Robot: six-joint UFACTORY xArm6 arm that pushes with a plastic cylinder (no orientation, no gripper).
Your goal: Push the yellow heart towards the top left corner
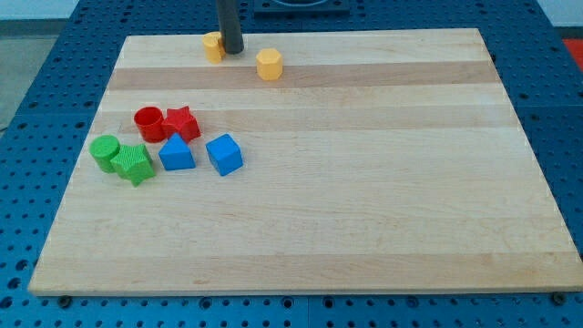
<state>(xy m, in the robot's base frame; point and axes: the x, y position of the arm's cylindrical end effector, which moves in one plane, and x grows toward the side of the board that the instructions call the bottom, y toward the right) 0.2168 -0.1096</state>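
Observation:
The yellow heart (212,46) lies near the board's top edge, left of centre. My tip (233,50) stands right next to it on its right side, touching or almost touching. A yellow hexagon block (269,65) sits a little to the right of the tip and lower. The rod comes down from the view's top.
A cluster lies at the left middle of the wooden board (364,182): a red cylinder (148,123), a red star (182,122), a green cylinder (106,152), a green star (134,163), a blue triangle (177,153), a blue cube (224,154). Blue pegboard table surrounds the board.

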